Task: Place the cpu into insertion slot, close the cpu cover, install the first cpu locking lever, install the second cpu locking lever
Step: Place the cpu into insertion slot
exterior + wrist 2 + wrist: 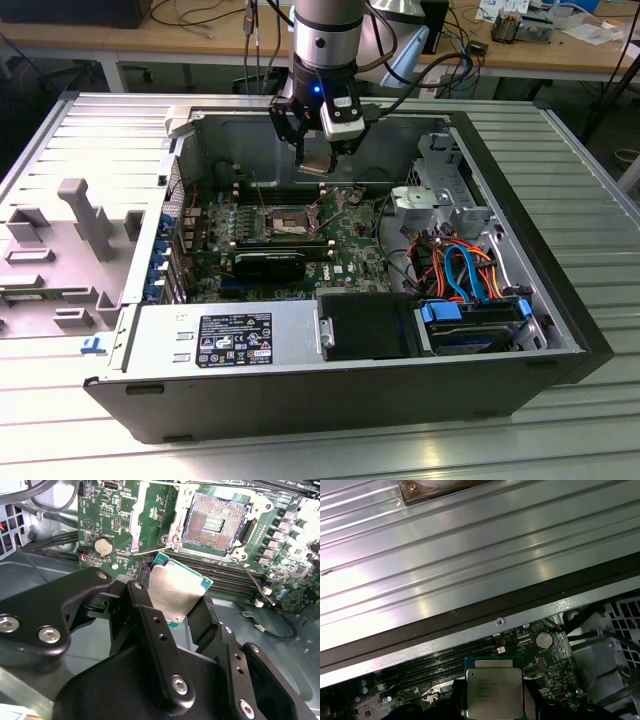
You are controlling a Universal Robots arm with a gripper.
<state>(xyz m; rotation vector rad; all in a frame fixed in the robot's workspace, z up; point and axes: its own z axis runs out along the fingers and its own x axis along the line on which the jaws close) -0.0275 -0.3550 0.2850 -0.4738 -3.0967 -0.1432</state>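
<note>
Ribbed grey table [585,190] carries one open computer case [300,405] lying on its side, and in it sit one green motherboard [352,258], one power supply [225,340] and a bundle of blue and orange cables [462,270]. Over the board hangs the single gripper [318,152], its two black fingers [145,620] clamped on the edges of the one cpu [177,592], held clear of the board. One insertion slot [220,520] lies below and apart from the chip, its tan pin field uncovered.
</note>
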